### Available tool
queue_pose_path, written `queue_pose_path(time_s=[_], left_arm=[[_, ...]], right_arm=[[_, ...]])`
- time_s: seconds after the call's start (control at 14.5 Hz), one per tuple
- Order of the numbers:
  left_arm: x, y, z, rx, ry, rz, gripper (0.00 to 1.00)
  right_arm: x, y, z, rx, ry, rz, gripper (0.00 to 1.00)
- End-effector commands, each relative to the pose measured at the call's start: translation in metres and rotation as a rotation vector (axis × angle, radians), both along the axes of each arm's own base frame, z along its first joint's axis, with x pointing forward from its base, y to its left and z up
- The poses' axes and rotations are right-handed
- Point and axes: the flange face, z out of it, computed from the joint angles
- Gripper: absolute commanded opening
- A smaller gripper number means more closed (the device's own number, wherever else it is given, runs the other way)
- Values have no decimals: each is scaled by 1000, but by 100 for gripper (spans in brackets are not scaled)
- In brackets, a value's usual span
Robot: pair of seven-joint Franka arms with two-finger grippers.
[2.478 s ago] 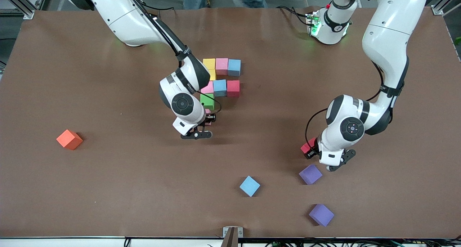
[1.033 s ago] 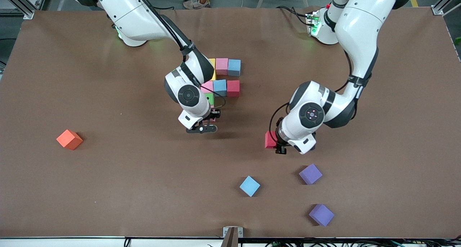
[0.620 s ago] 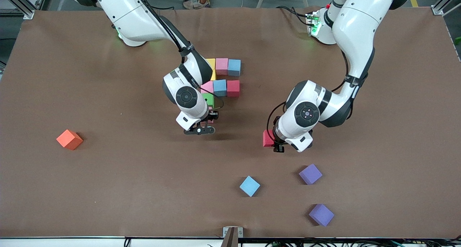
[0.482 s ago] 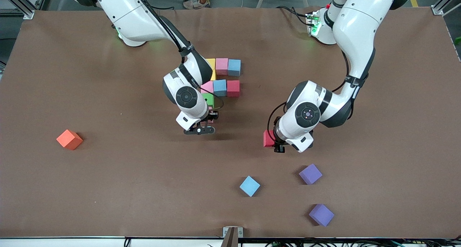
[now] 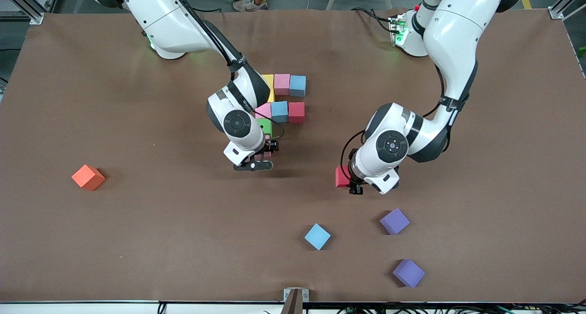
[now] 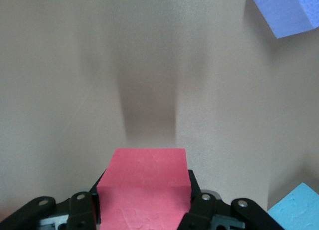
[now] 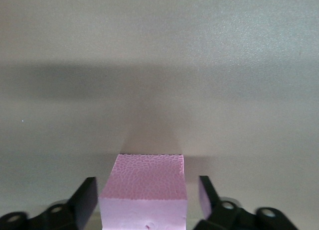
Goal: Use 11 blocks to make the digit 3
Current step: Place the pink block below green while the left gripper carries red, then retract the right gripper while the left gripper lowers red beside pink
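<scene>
The right tool [image 5: 262, 159] is low at the near end of the half-built figure, just nearer the camera than the green block [image 5: 264, 127]. In the right wrist view its fingers [image 7: 85, 197] stand apart from the pink block [image 7: 143, 190] between them, a clear gap on each side, so the grip is released. The block seems to rest on the worktop [image 5: 137, 222], though the contact itself is hard to see.

The left tool [image 5: 351, 182] is clenched on a red block [image 5: 341, 176], carried above bare worktop between the figure and the loose blocks. In the left wrist view the block [image 6: 144, 190] fills the space between the fingers [image 6: 82, 212] and casts a shadow well ahead of it (so it is off the surface).

The figure so far: a yellow block [image 5: 267, 80], a pink one [image 5: 282, 83] and a blue one [image 5: 297, 85] in a row farthest from the camera; another yellow block [image 5: 271, 94] under the first; then pink [image 5: 264, 110], blue [image 5: 279, 111] and red [image 5: 296, 112] in a second row, with the green block below.

Loose near the front edge lie a blue block [image 5: 317, 236] and two purple blocks [image 5: 394, 221] [image 5: 408, 273]. An orange cube [image 5: 88, 177] sits alone toward the right arm's end.
</scene>
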Motion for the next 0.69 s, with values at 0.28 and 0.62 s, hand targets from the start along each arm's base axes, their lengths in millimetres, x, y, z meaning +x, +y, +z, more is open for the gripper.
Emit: queue_pose_path(time_s=[0.28,0.62], left_arm=[[-38,-60,-17,10,53,99,26],[-71,-109,-40,16,63,155,26]], right_arm=[[37,-32,89,-5,-31,-97,100],[118,-154,188,-9,-50,-284,100]])
